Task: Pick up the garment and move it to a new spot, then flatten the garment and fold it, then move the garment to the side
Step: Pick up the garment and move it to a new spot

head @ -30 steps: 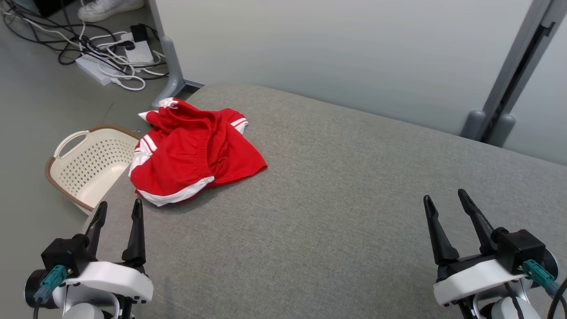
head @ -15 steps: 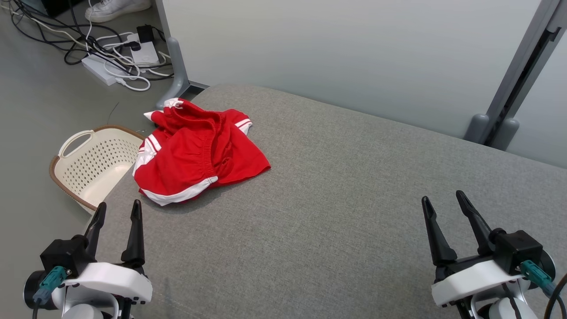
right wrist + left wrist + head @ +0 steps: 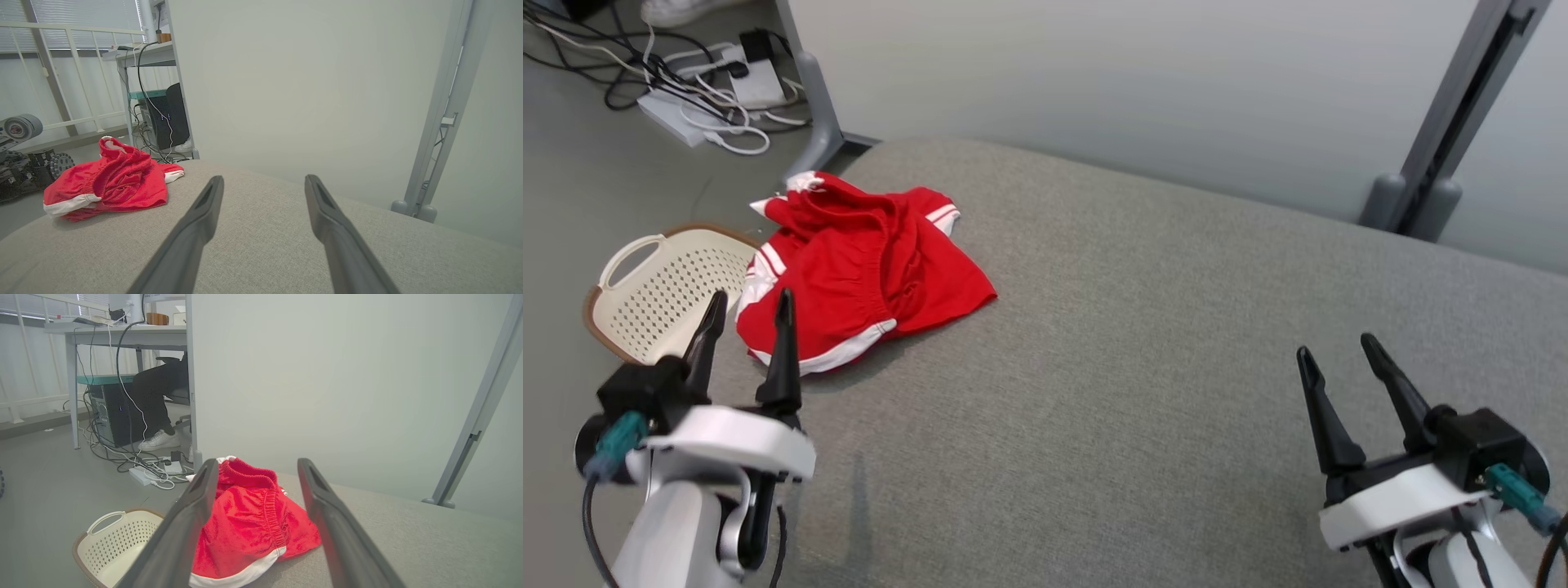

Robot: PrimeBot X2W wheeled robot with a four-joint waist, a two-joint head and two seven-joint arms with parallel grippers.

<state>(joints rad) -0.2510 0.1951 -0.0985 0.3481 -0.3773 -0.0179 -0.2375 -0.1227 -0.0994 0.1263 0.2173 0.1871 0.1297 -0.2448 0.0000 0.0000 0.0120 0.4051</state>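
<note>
Red cloth, white trim: 1 pair of shorts [image 3: 858, 273], bunched in a loose heap at the far left corner of the grey padded table [image 3: 1143, 343]. It lies close to the edge, with a cream basket [image 3: 645, 286] on the floor just beyond.

Handling (judged): light, soft and limp. It should sag and fall open when lifted. Nothing to break, but thin cloth may slip from a shallow pinch.

Where to hold (judged): the gathered elastic waistband [image 3: 882, 261], the thickest and firmest part, or the white hem band [image 3: 845, 351] along the near edge, the closest to reach.

Writing: 1 white patch [image 3: 805, 181] at the far corner bears red marks, too small to read. No other brand or label legible.

Left gripper [image 3: 752, 292]: 2 fingers spread wide, holding nothing, poised just short of the shorts' near-left edge. The left wrist view frames the heap between them.

Right gripper [image 3: 1334, 344]: 2 fingers spread wide, empty, over bare table, well apart from the shorts.
</note>
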